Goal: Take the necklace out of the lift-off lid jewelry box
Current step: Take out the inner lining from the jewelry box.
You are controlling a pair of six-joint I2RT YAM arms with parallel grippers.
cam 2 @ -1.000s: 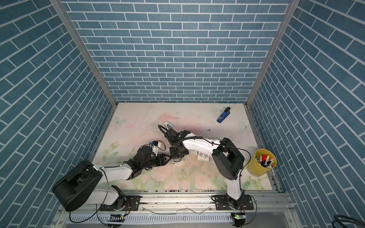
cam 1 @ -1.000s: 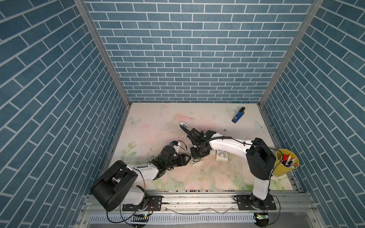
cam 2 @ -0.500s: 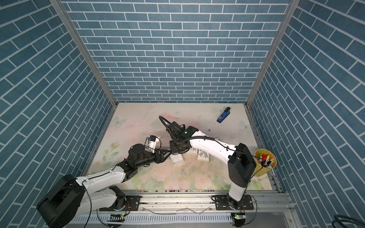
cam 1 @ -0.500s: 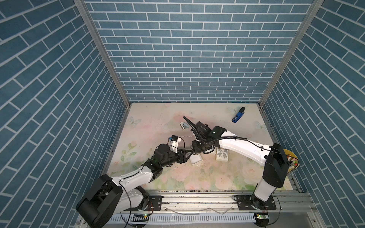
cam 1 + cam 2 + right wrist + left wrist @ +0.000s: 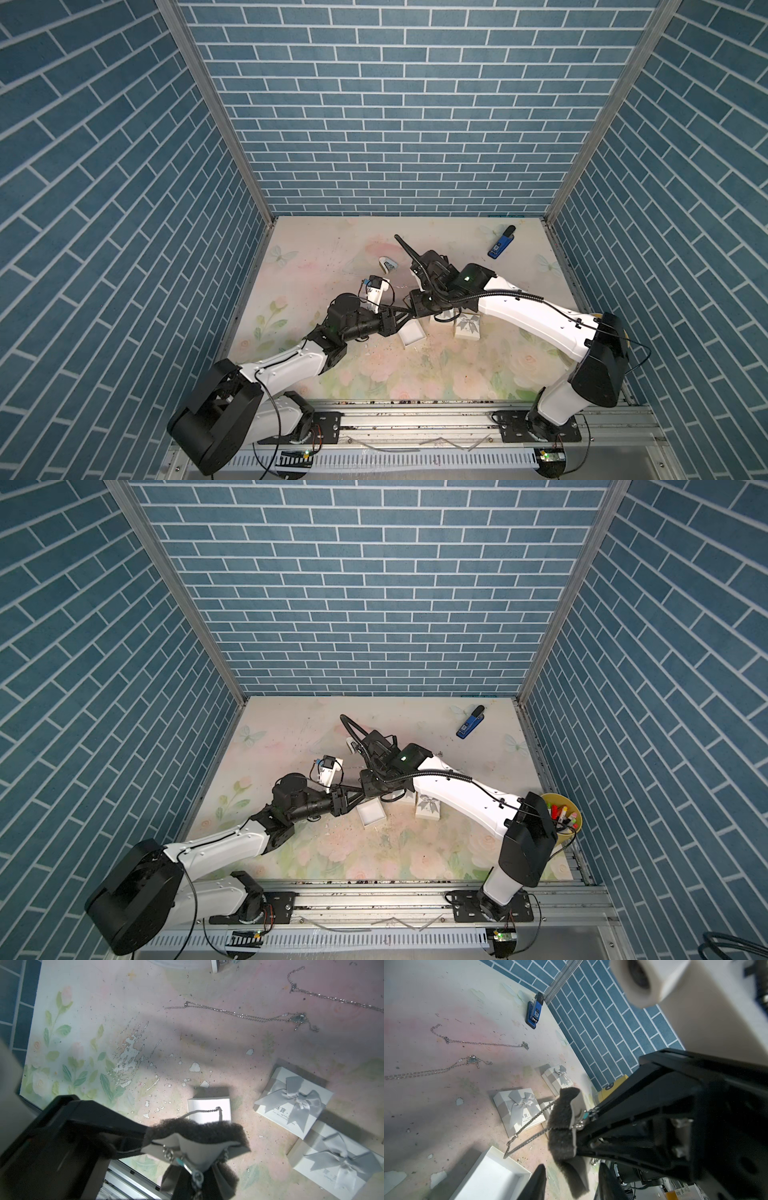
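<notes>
Box base point(image 5: 492, 1172) lies empty; right hand point(image 5: 584, 1121) pinches foam pad point(image 5: 562, 1122) carrying necklace point(image 5: 513, 1137), left hand point(image 5: 571, 1169) spread around it.

Both top views look steeply down from high above the front rail point(image 5: 415, 419) over the whole table point(image 5: 316, 257). The left wrist camera peers from close behind the left gripper point(image 5: 570, 1169), the right wrist camera from close behind the right gripper point(image 5: 196, 1176). Both share the foam insert point(image 5: 562, 1126) at the tips, the open box base point(image 5: 492, 1174) beneath and bowed lids point(image 5: 295, 1103) beyond.
</notes>
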